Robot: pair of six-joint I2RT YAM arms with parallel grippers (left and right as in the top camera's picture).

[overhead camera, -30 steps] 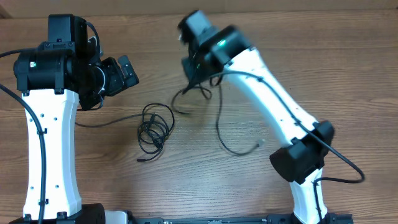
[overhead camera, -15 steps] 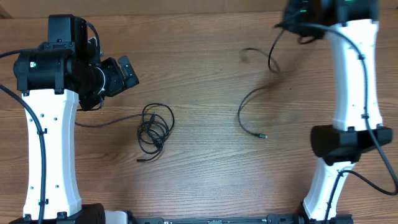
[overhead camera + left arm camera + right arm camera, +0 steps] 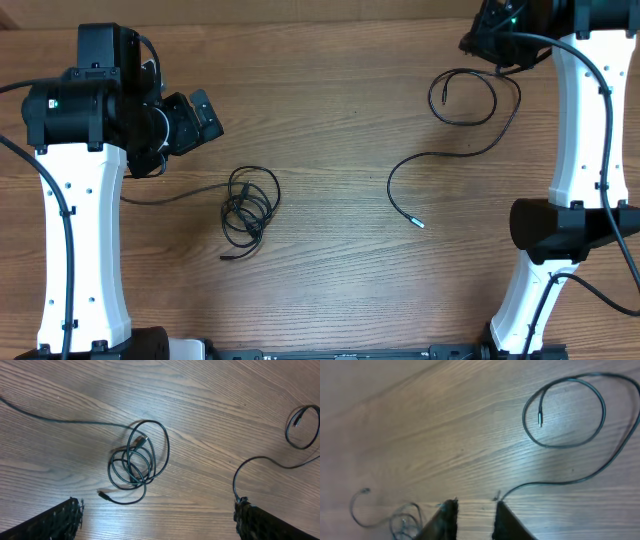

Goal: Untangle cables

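A black cable lies in a small tangled coil [image 3: 248, 205] left of centre, its tail running left under my left arm. It also shows in the left wrist view [image 3: 137, 462]. A second black cable [image 3: 462, 98] lies apart at the right, in one loose loop with a long tail ending at a plug [image 3: 419, 223]. It also shows in the right wrist view [image 3: 565, 410]. My left gripper [image 3: 159, 507] is wide open and empty, above the coil. My right gripper [image 3: 476, 505] is slightly open and empty, high at the far right [image 3: 495, 30].
The wooden table [image 3: 330, 280] carries only the two cables. My left arm's white link [image 3: 85, 240] stands along the left side, my right arm's [image 3: 580, 130] along the right. The table's far edge [image 3: 300, 18] is at the top.
My right arm swung from the table's centre to the far right, pulling the second cable away from the coil. That cable now lies loose on the table. The left arm has not moved.
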